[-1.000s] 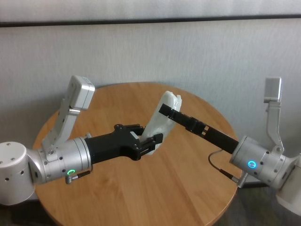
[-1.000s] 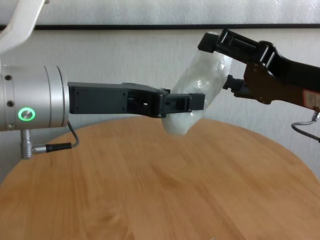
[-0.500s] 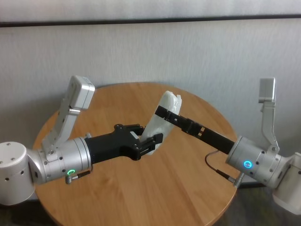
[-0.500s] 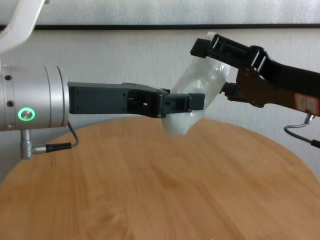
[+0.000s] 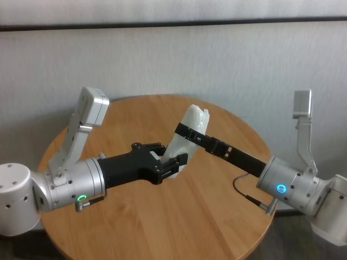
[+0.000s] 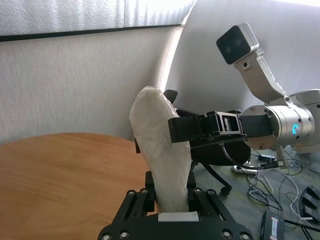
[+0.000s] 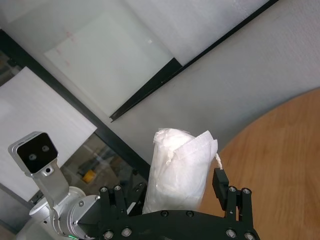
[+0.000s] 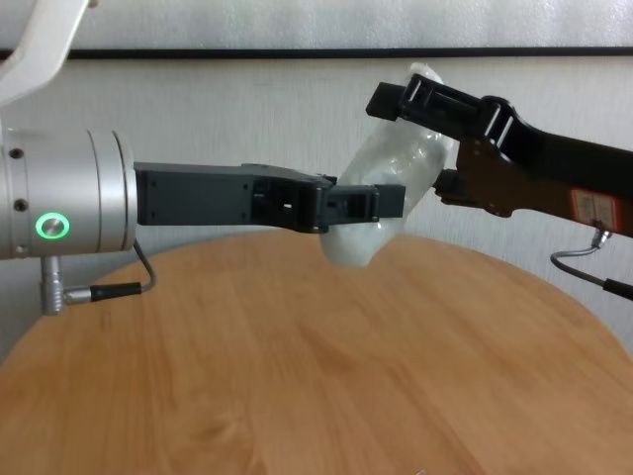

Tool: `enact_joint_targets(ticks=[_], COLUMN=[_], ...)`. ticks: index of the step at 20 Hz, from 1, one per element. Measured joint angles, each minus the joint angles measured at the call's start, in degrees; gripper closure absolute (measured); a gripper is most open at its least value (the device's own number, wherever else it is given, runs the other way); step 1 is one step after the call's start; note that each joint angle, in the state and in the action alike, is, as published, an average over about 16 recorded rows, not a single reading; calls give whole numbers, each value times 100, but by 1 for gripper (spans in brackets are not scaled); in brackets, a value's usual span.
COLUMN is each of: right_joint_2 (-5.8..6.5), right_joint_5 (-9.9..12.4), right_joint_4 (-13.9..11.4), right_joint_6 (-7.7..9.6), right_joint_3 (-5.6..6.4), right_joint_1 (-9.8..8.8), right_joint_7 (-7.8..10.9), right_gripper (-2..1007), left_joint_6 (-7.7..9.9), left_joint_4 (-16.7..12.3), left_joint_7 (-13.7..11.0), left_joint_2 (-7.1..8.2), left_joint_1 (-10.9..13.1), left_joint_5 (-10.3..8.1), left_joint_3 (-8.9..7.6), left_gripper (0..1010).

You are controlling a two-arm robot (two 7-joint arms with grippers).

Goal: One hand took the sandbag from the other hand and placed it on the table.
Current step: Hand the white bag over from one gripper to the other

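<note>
Sandbag (image 5: 187, 136) is hanging tilted above the table (image 5: 179, 216), its lower end clamped in your left gripper (image 5: 169, 162), while your right gripper (image 5: 191, 132) is straddling its upper end with jaws apart. If you are releasing left before right closes, it is dropping.

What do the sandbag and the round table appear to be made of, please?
Sandbag: seemingly a thin white plastic-like film, slightly glossy and crinkled, lumpy with loose filling. Table: light brown wood or wood-look veneer, smooth satin finish with visible grain streaks.
</note>
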Motion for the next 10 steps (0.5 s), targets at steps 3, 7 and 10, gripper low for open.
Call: enact_joint_targets(ticks=[3, 7, 10], right_joint_2=[3, 7, 8], right_joint_5=[12, 23, 26], right_joint_4=[14, 24, 26], right_joint_6=[-3, -5, -6], right_joint_3=[-26, -46, -50], right_joint_1=[19, 34, 37], right_joint_7=[-10, -18, -20], right_gripper=[4, 4, 10], left_joint_6=[0, 0, 0], left_joint_4=[0, 0, 0], left_joint_7=[0, 0, 0], left_joint_2=[0, 0, 0], left_joint_1=[0, 0, 0], left_joint_5=[0, 0, 0], left_joint_3=[0, 0, 0], left_gripper=[650, 650, 650])
